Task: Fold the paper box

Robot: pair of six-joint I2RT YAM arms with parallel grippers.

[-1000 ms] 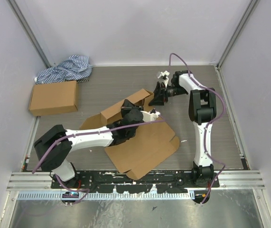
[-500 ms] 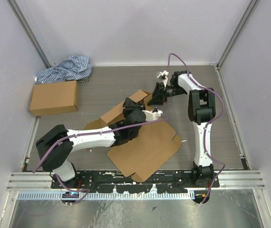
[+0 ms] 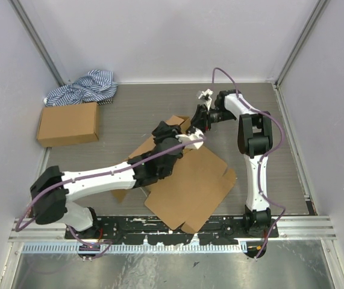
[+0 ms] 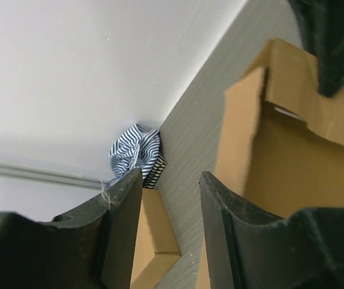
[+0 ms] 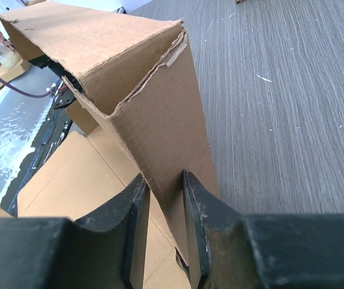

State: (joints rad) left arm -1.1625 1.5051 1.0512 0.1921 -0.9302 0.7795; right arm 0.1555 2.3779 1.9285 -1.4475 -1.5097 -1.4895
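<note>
Grey wood-grain table (image 3: 129,108) carries paper box (image 3: 190,186), small closed box (image 3: 68,123), striped cloth (image 3: 84,86).

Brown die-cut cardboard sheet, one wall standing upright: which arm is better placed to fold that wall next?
Right, probably. The right gripper straddles the standing wall of the brown cardboard sheet at its corner. The left gripper is open, gripping nothing, and aimed past the wall.

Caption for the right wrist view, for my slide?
Right hand straddles an upright flap of the paper box, wood-grain table beside it.
</note>
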